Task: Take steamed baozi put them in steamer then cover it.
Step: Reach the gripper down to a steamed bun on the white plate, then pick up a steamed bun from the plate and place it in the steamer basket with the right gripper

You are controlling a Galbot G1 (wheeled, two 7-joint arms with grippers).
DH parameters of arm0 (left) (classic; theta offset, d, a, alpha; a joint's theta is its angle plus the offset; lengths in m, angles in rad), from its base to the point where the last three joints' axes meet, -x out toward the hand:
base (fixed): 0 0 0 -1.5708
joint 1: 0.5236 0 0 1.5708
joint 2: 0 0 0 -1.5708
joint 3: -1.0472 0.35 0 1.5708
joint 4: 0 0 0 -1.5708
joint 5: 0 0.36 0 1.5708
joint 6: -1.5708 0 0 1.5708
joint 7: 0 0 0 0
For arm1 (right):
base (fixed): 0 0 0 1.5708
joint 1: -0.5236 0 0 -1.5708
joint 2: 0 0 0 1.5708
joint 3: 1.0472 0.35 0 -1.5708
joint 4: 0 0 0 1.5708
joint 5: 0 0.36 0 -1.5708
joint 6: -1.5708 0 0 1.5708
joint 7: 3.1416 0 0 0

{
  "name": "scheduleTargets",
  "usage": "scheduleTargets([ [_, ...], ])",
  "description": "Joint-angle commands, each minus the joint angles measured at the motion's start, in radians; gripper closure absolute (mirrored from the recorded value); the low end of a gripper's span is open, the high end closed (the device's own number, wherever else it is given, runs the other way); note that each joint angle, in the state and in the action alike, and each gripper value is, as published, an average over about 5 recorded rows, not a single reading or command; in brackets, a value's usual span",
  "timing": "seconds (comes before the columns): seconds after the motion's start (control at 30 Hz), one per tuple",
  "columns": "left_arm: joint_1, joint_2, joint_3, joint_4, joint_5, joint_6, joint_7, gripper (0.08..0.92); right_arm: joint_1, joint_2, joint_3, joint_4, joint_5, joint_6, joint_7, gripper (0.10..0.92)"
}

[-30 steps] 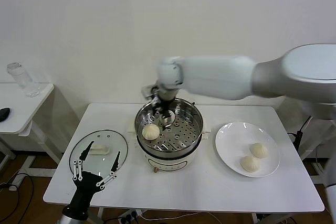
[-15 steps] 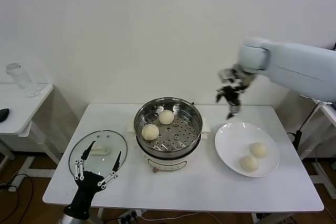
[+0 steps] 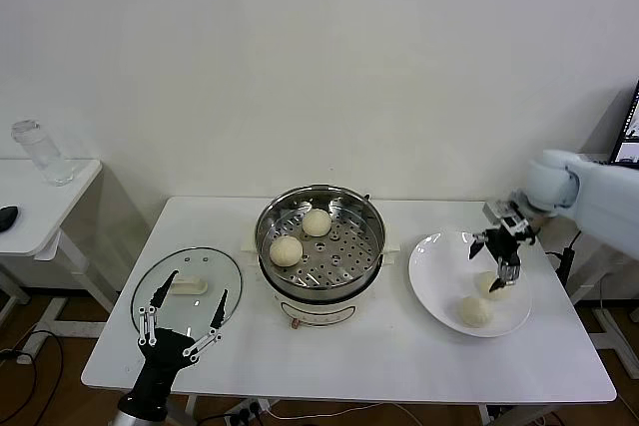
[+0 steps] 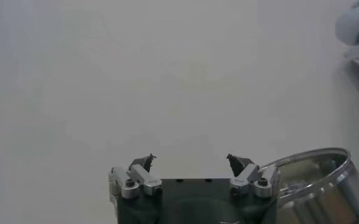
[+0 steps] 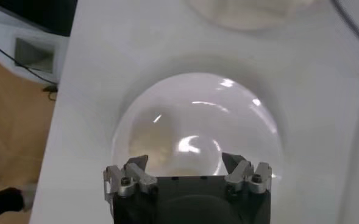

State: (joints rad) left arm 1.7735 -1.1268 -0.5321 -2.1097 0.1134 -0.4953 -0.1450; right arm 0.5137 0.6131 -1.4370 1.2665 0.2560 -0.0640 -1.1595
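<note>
Baozi point(image 3: 492, 285) beneath wide-open, empty right tool point(image 3: 496, 256)

The round shiny stainless-steel steamer point(image 4: 318, 182) is cut off by the left wrist picture's edge, so only part of its rim and wall shows there; in the head view the open right gripper point(image 3: 501, 252) covers part of one small cream-white dough bun point(image 3: 492, 284) near the right edge of the flat white plate point(image 3: 439, 276); in the right wrist view the plate point(image 5: 197, 122) is blurred, and a pale round shape point(image 5: 252, 11) is cropped at the picture's edge, too indistinct to name.
</note>
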Motion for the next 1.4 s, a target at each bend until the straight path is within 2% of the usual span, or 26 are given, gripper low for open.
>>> scheduleTargets([
  [0.03, 0.005, 0.0, -0.006, 0.001, 0.004, 0.002, -0.001, 0.177, -0.236, -0.036, 0.122, -0.032, -0.056, 0.022, 0.036, 0.203],
  [0.77, 0.014, 0.0, -0.026, 0.006, 0.006, -0.004, -0.003, 0.177, -0.308, 0.036, 0.18, -0.096, -0.117, 0.004, 0.061, 0.204],
  [1.13, 0.011, 0.002, -0.03, 0.006, 0.008, -0.004, -0.001, 0.177, -0.259, 0.028, 0.167, -0.08, -0.111, 0.004, 0.057, 0.335],
  [1.4, 0.01, 0.005, -0.028, -0.001, 0.008, -0.006, -0.001, 0.177, -0.019, 0.037, 0.095, -0.019, -0.074, 0.06, 0.012, 0.364],
])
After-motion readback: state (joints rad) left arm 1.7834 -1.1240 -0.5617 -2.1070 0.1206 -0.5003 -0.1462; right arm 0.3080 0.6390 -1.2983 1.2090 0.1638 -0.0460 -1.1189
